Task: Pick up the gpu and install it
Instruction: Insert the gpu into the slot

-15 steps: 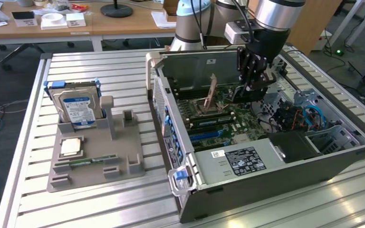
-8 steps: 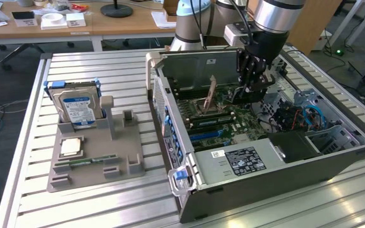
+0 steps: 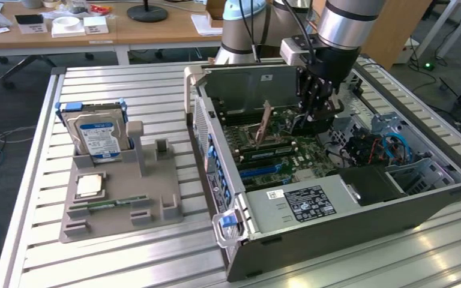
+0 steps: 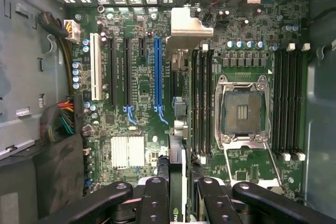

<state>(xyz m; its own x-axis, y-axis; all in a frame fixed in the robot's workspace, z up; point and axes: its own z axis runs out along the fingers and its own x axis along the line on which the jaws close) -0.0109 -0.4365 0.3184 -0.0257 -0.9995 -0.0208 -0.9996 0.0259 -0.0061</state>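
So, your gripper is clamped on the gpu right now. It's pinching the thin card by its upper edge, so the card hangs edge-on straight below the fingers. That's why the wrist view shows it as just a slim dark strip running away from the jaws. What looks like its silver bracket is at the far end, by the case's rear grille. Holding it that way makes sense to me: the connector edge points down at the motherboard, the way the slots want it.

Under the gripper, the card sits just to one side of the long blue PCIe slot, between it and the nearer bank of RAM slots. I'd call it parallel to the slot but not over it, and not seated. How high it hangs above the board I can't tell. The empty CPU socket is further off, past those RAM slots.

In the exterior view the arm comes in from above, with the gripper down inside the open computer case. Well away from it, outside the case, the grey parts tray holds the hard drive upright, plus a CPU and a green memory stick. So the pick-up half looks done to me.
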